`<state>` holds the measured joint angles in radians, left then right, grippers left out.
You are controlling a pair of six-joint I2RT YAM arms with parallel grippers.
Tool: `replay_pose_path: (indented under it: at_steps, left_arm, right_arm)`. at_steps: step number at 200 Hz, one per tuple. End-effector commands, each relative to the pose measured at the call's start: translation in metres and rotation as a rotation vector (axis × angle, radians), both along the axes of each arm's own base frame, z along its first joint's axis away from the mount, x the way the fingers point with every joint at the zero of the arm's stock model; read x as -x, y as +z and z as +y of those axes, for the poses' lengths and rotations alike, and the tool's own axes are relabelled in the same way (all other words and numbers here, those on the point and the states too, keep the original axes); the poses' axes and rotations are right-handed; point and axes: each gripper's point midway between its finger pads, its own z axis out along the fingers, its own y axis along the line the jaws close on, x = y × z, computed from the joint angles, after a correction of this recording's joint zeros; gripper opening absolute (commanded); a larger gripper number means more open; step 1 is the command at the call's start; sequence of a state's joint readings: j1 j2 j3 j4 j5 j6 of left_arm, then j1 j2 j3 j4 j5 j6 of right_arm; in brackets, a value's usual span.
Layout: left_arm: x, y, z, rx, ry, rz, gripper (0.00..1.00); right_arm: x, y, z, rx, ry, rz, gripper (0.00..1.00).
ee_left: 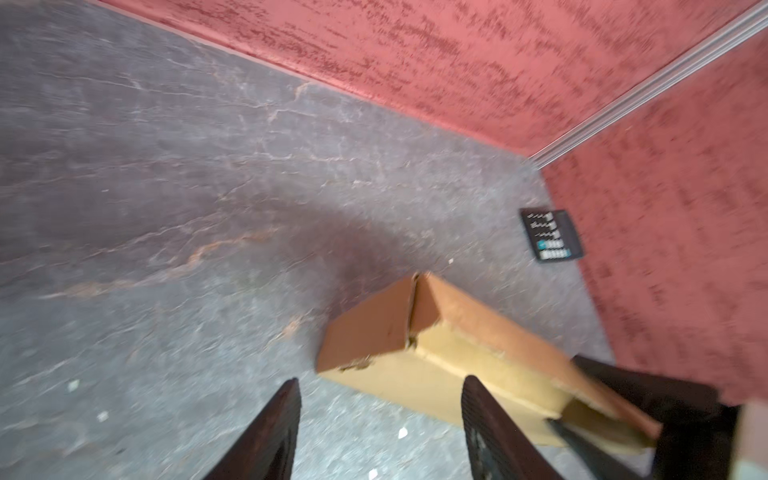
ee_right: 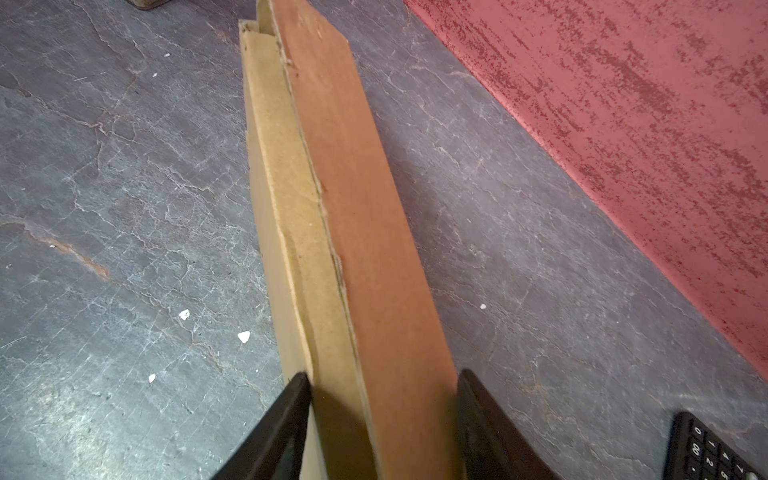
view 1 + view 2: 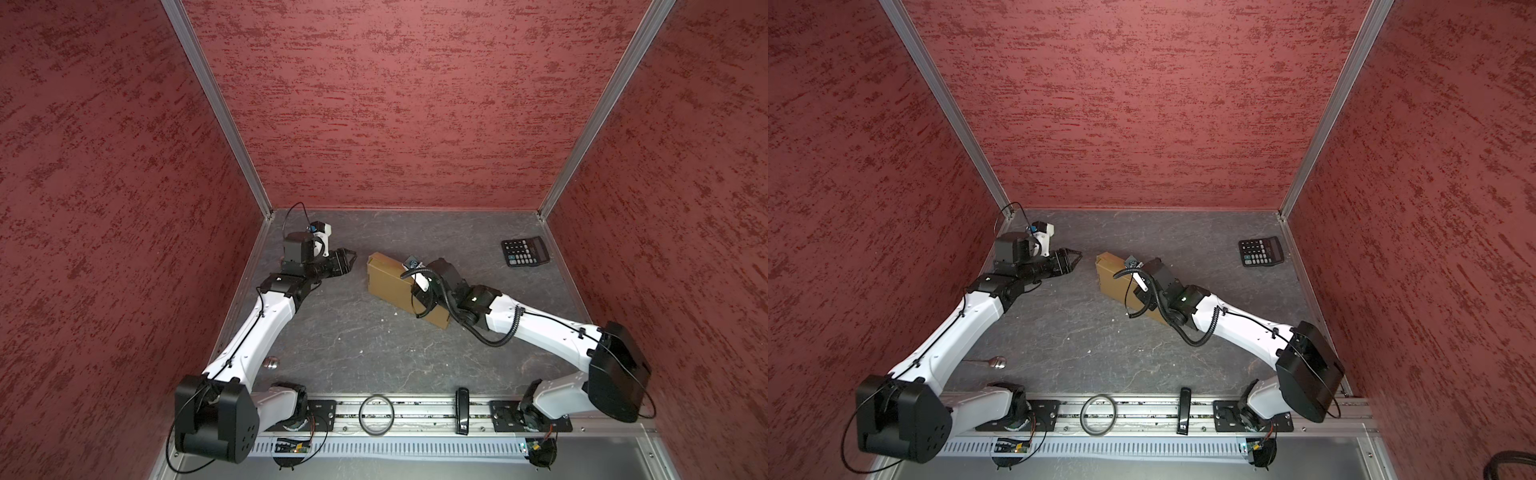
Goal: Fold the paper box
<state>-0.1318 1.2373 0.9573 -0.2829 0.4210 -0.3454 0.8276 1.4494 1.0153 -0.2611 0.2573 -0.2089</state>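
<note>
1. Paper box [image 3: 388, 282], folded shut, is stretching 10-to-4 o'clock near desk [image 3: 353, 353] centre.
2. Right gripper [image 2: 384, 374] is clamping its 4 o'clock end.
3. Left gripper [image 3: 351, 262] is hovering open, empty, at its 9 o'clock.

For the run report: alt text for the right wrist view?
The right gripper grips the near end of the folded brown paper box, which stretches away across the grey table. The corner of a black calculator shows at the edge, and a red wall borders the table.
</note>
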Motion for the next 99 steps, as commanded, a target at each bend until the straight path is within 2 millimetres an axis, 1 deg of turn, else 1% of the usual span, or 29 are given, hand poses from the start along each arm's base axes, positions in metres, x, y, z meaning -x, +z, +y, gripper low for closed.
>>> replay_pose_path:
  at_steps: [1, 36, 69, 99]
  left_arm:
    - [-0.012, 0.014, -0.015, 0.116, -0.066, 0.002, 0.63]
    - [-0.024, -0.002, -0.024, 0.149, -0.100, 0.062, 0.63]
    - [-0.025, -0.010, -0.031, 0.165, -0.120, 0.084, 0.64]
    - [-0.026, -0.015, -0.042, 0.162, -0.149, 0.100, 0.64]
  right_arm:
    - [0.011, -0.025, -0.015, 0.071, -0.027, 0.092, 0.56]
    - [0.011, -0.025, -0.015, 0.072, -0.027, 0.090, 0.56]
    - [0.011, -0.026, -0.014, 0.080, -0.020, 0.092, 0.56]
    - [0.012, -0.024, -0.013, 0.082, -0.018, 0.089, 0.56]
